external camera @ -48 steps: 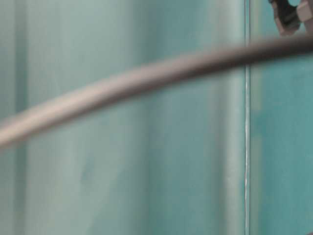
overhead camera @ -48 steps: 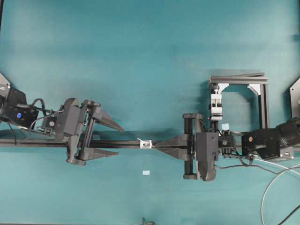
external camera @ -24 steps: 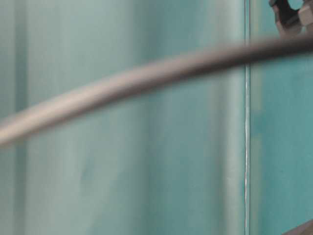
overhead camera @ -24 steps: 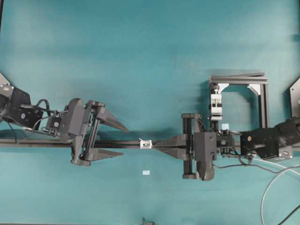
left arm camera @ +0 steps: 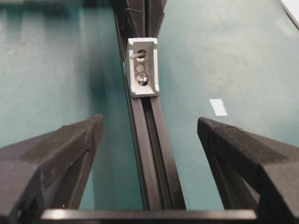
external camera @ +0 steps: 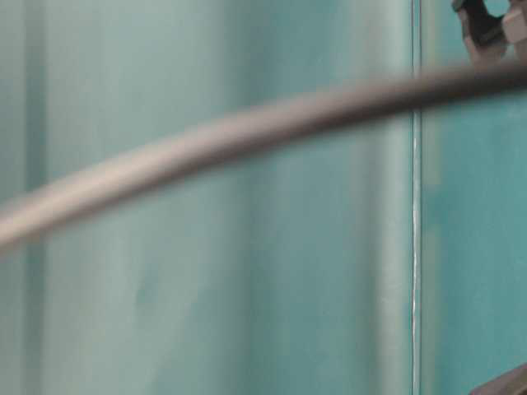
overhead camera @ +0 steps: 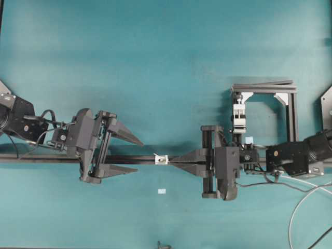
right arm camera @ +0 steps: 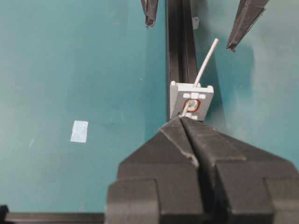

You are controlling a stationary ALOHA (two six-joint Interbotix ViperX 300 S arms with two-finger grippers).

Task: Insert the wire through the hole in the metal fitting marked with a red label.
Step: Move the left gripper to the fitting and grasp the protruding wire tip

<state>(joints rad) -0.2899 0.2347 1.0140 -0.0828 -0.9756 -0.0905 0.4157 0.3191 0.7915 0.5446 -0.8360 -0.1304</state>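
Your right gripper (right arm camera: pixel 188 122) was clamped on the wire (right arm camera: pixel 206 62), whose tip poked through the metal fitting (right arm camera: pixel 192 100) toward ten o'clock. Your left gripper (overhead camera: pixel 134 154) stood wide apart, empty, at the fitting's nine o'clock. That wire looked thin and springy; you'd best pinch the protruding end close to the fitting.

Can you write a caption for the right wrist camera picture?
Shut right gripper feeding the wire through the metal fitting, its tip poking out beyond.
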